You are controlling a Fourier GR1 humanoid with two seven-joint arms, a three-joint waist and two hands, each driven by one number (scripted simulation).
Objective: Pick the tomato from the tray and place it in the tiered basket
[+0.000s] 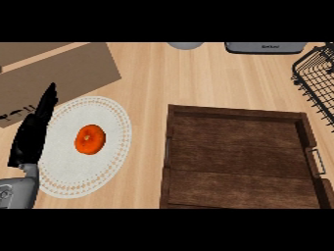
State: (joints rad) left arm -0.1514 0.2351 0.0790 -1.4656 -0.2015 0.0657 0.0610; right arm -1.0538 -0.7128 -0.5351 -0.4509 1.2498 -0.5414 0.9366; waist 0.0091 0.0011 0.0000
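An orange-red tomato lies in the middle of a round white doily-like plate at the left of the head view. My left hand stands just left of the tomato, over the plate's left edge, fingers straight and pointing away, holding nothing. The dark wooden tray with a metal side handle lies at centre right, nothing in it. The black wire tiered basket shows at the right edge. My right hand is out of view.
A cardboard box stands at the back left, close behind the plate. A grey appliance and a grey round object sit along the back edge. Bare wooden counter lies between box and tray.
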